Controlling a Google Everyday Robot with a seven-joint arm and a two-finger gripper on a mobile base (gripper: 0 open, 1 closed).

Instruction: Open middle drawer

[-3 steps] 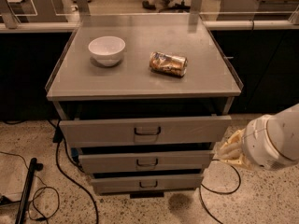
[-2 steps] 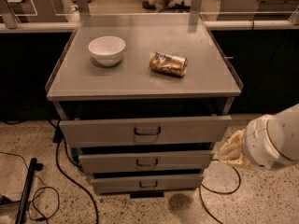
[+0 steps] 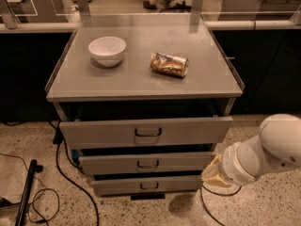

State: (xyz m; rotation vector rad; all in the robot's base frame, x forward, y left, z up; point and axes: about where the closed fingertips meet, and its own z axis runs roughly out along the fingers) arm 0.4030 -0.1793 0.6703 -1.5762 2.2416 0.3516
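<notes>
The middle drawer (image 3: 113, 165) is the second of three grey cabinet drawers, with a low front and a small dark loop handle (image 3: 147, 164). Its front stands slightly forward of the cabinet, under the taller top drawer (image 3: 103, 133), which is pulled out a little further. The lowest drawer (image 3: 117, 186) sits below it. My white arm (image 3: 263, 157) comes in from the lower right. Its beige end, the gripper (image 3: 211, 172), is by the right end of the middle drawer's front, well to the right of the handle.
On the cabinet top (image 3: 141, 79) stand a white bowl (image 3: 107, 50) and a crushed can (image 3: 169, 64) lying on its side. Black cables (image 3: 59, 168) and a dark pole (image 3: 26, 192) lie on the speckled floor at left. Dark counters flank the cabinet.
</notes>
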